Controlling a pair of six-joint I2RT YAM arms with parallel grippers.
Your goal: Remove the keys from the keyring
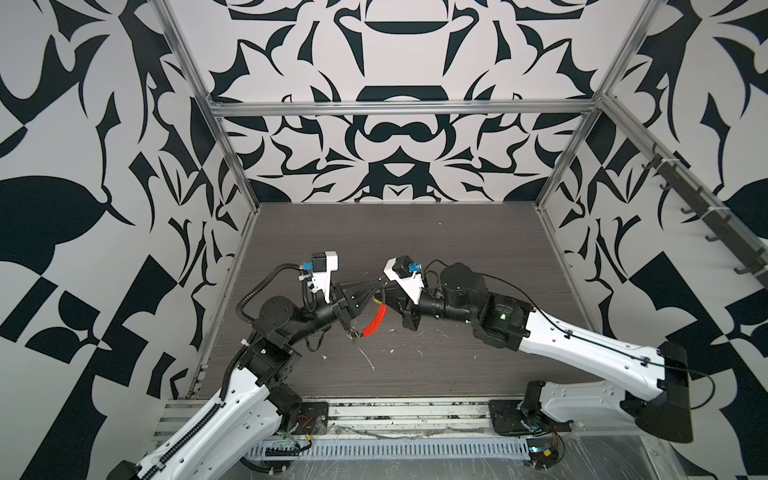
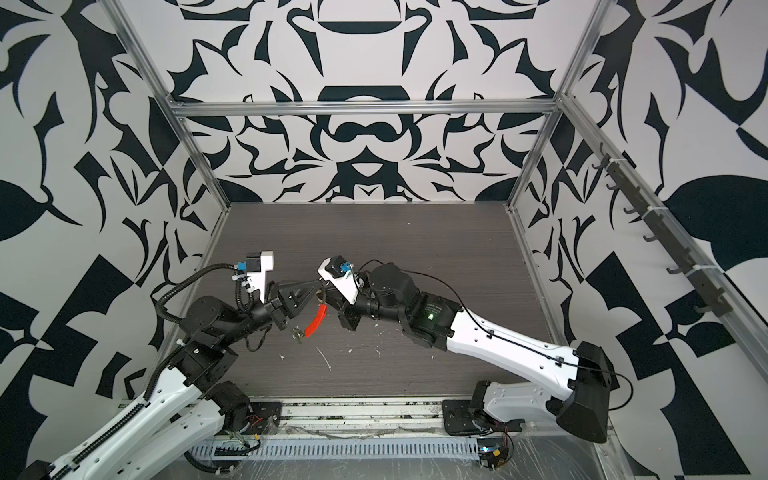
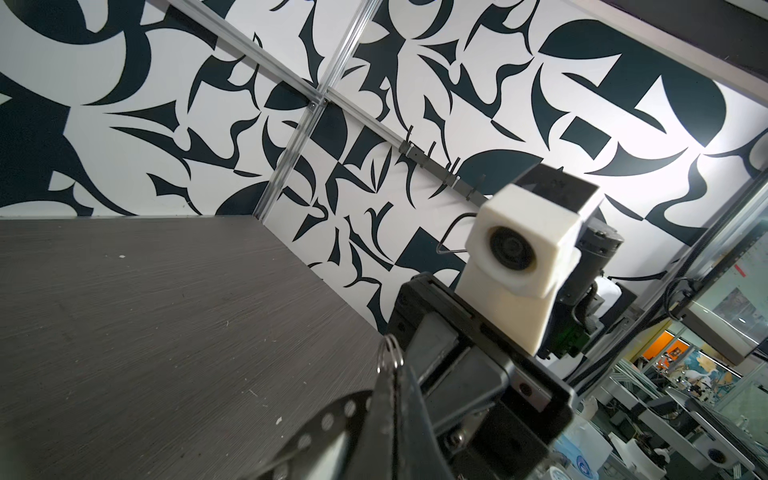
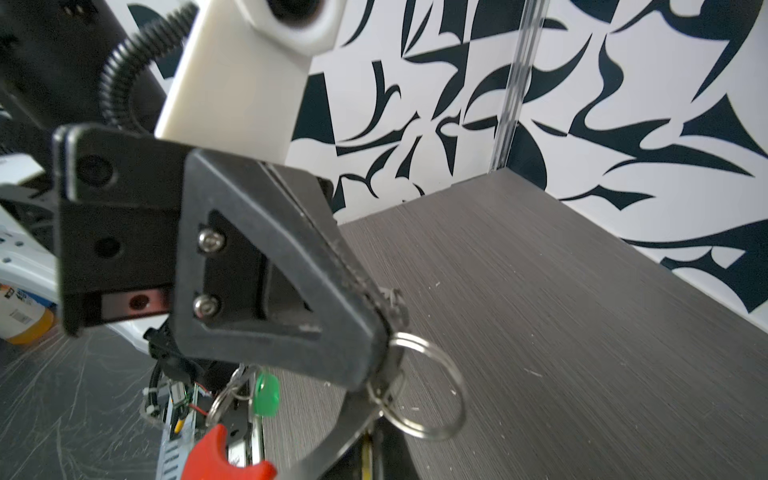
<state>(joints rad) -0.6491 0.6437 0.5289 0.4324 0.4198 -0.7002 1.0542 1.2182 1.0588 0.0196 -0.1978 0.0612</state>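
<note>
Removal looks unstarted: left gripper, pinched shut on the thin silver hoop keyring with red sleeve, has the green plastic-tagged key hanging beneath it, while right gripper, closed beside its tips by the yellow-tagged key, shows no certain hold.

Both top views look steeply down from the front, side by side, sharing the whole table. The wrist views sit well above the table and close together, facing each other: the left one shows the right wrist camera, the right one the left wrist camera.
</note>
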